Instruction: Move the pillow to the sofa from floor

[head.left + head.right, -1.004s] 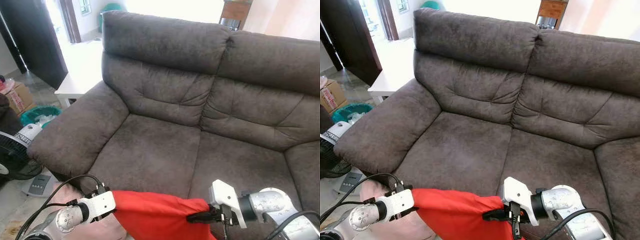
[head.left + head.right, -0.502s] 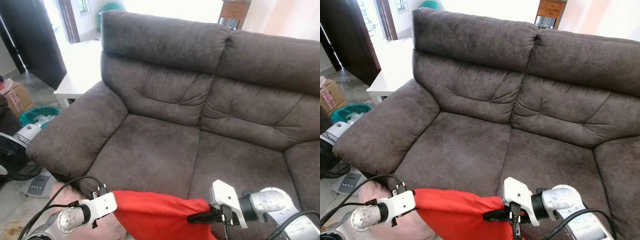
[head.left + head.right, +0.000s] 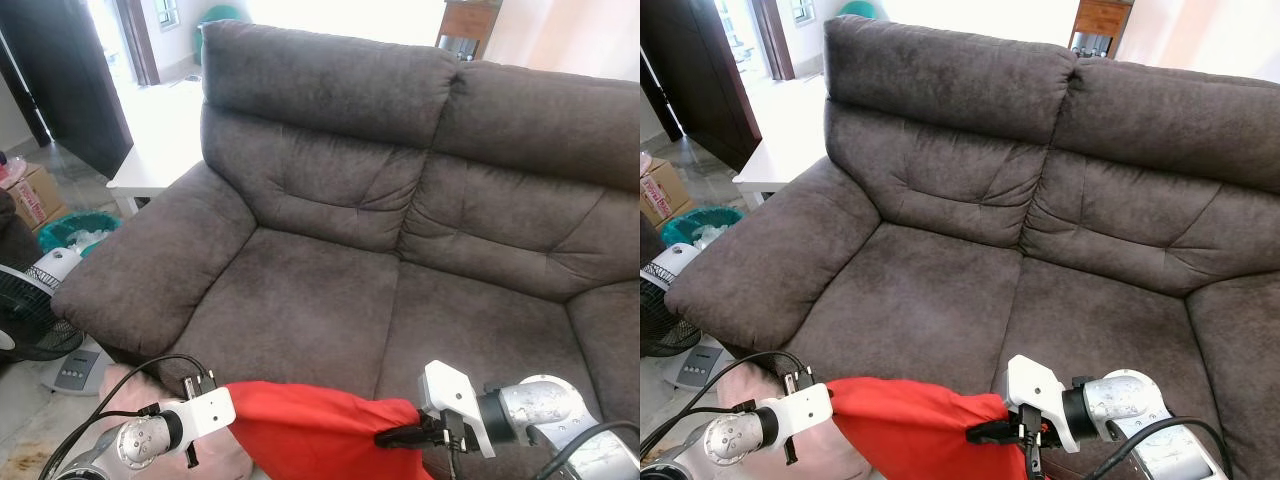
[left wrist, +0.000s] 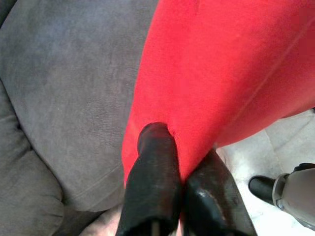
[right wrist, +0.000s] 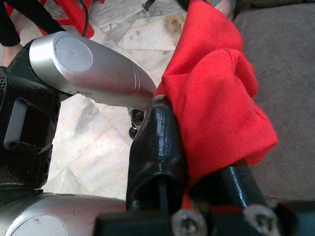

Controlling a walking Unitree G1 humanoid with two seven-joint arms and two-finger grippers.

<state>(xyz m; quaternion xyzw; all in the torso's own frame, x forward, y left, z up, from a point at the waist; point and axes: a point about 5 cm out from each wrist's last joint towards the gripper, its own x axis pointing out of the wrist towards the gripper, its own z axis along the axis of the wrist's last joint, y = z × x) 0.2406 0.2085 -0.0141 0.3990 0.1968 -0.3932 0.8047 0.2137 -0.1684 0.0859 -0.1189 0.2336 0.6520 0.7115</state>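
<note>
Red pillow (image 3: 310, 430) held off the floor, level with the front edge of the sofa (image 3: 330, 300) seat. Left gripper (image 4: 179, 169) and right gripper (image 5: 197, 162) each pinch one end, stretching it between them, evidently for placing on the seat.

Right claw (image 5: 189, 162) pinching red pillow (image 5: 216, 98) above sofa edge (image 5: 285, 64).

I see the pillow (image 3: 310, 435) at 6 o'clock, before the sofa (image 3: 330, 300) seat, pinched between left gripper (image 4: 172, 169) at 7 and right gripper (image 3: 395, 436) at 5. Fan (image 3: 25, 315) and box (image 3: 35, 192) lie at 9, beside the sofa's arm; table (image 3: 150, 160) at 10.
</note>
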